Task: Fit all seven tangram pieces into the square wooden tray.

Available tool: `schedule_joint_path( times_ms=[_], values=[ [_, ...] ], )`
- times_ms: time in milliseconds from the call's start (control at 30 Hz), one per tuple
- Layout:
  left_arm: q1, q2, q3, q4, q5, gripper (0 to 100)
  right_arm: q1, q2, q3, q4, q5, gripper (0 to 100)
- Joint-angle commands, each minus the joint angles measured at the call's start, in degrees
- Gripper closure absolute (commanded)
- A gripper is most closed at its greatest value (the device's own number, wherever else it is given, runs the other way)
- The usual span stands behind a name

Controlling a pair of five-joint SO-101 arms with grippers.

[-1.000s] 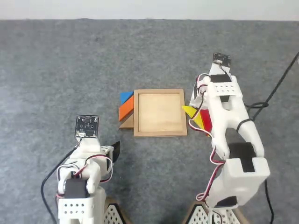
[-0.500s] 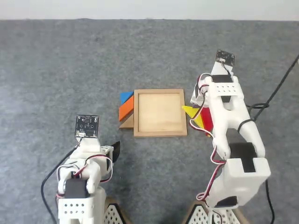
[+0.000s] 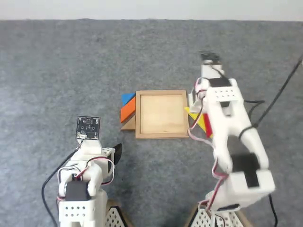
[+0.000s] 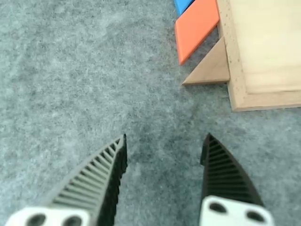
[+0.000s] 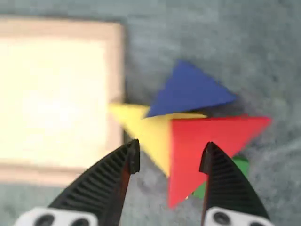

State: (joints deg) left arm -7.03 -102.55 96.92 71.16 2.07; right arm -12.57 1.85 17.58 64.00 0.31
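The square wooden tray [image 3: 161, 93] lies mid-table with nothing in it. Against its left side lie a blue piece [image 3: 128, 98], an orange piece [image 3: 128, 111] and a wood-coloured triangle [image 3: 129, 124]. On its right side a yellow triangle [image 5: 146, 127], a red triangle [image 5: 202, 146], a dark blue triangle [image 5: 188, 92] and a green piece [image 5: 242, 165] overlap in a pile. My right gripper [image 5: 171, 146] hangs open just above the yellow and red triangles. My left gripper [image 4: 165, 141] is open over bare carpet, short of the wood-coloured triangle [image 4: 211, 70].
Grey carpet covers the table. The right arm [image 3: 227, 118] stretches over the pile beside the tray's right rim [image 5: 115, 70]. The left arm [image 3: 83, 184] sits at the near left. A black cable [image 3: 279, 90] runs along the right edge.
The right gripper has twisted round, still over the pile. The left arm and the pieces have not moved.
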Motion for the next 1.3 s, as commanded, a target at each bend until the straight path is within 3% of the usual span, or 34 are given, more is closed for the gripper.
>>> schedule_joint_path(
  times_ms=[0, 233, 433, 833, 1267],
  values=[
    [0.00, -0.62, -0.40, 0.35, -0.44, 76, -4.44, -12.09, 7.30, -2.24, 11.96, 77.5],
    [0.00, -0.62, -0.40, 0.35, -0.44, 76, -9.10, -22.02, 30.51, -20.88, 31.56, 77.5],
    [0.00, -0.62, -0.40, 0.35, -0.44, 76, -4.97, -21.93, 31.65, -22.29, 40.26, 77.5],
    [0.00, -0.62, -0.40, 0.35, -0.44, 76, -4.09, -9.98, 33.23, -32.40, 43.16, 77.5],
    [0.00, -0.62, -0.40, 0.35, -0.44, 76, 7.60, -9.71, 30.59, -32.92, 45.63, 77.5]
  ],
)
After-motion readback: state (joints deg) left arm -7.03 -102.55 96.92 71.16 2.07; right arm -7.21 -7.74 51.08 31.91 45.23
